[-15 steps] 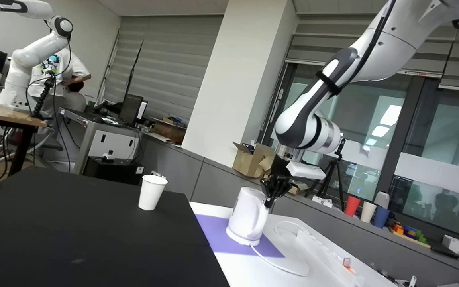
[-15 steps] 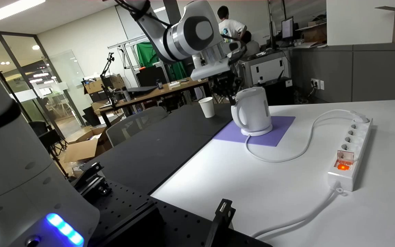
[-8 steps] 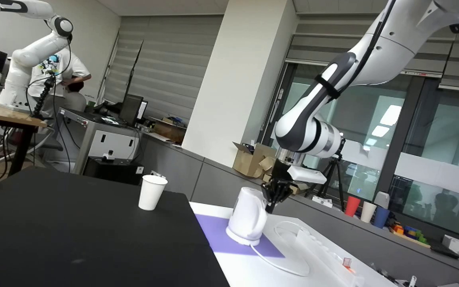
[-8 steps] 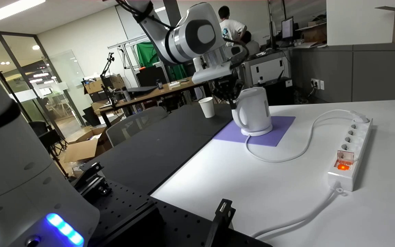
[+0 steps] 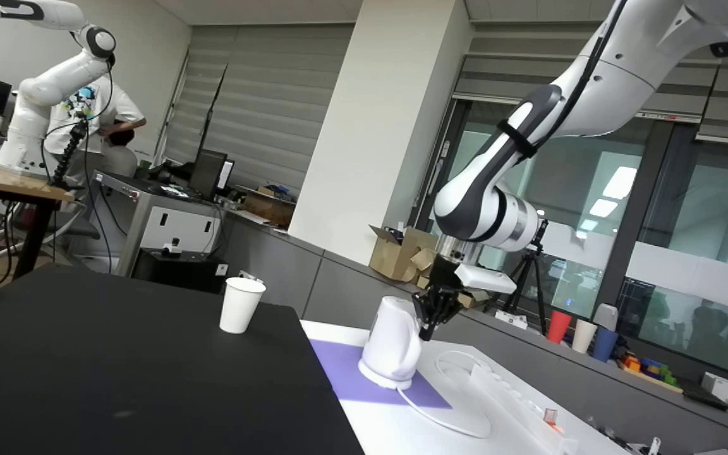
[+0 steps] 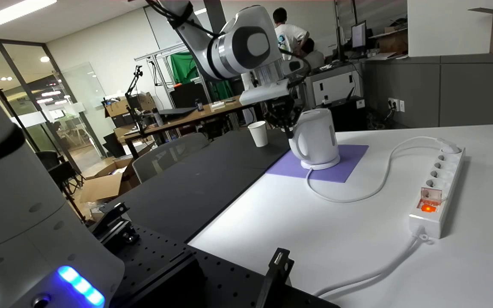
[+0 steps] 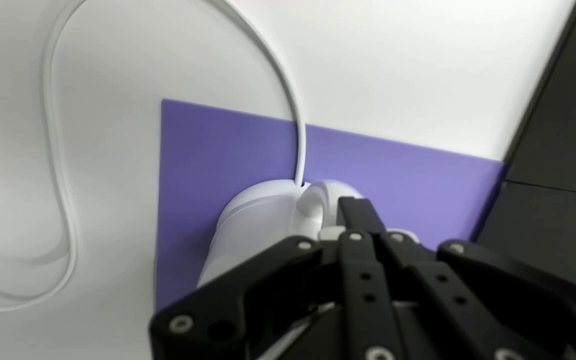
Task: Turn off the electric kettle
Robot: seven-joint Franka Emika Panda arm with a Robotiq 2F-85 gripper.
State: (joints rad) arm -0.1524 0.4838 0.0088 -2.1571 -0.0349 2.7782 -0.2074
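Observation:
The white electric kettle stands upright on its base on a purple mat, in both exterior views (image 5: 386,341) (image 6: 320,139) and in the wrist view (image 7: 250,227). Its handle (image 7: 335,195) faces my gripper. My gripper (image 5: 426,335) points down beside the upper handle, and also shows there in an exterior view (image 6: 289,133). In the wrist view the gripper (image 7: 361,215) has its fingertips together with nothing seen between them. They cover part of the handle; I cannot tell whether they touch it. No kettle switch is visible.
A white paper cup (image 5: 241,306) stands on the black table (image 5: 149,366). The kettle cord (image 6: 357,199) curves over the white table to a power strip (image 6: 439,192) with an orange-lit switch. The purple mat (image 7: 208,130) lies under the kettle.
My gripper has moved down a little along the handle side of the kettle. The kettle, the cup and the power strip have not moved.

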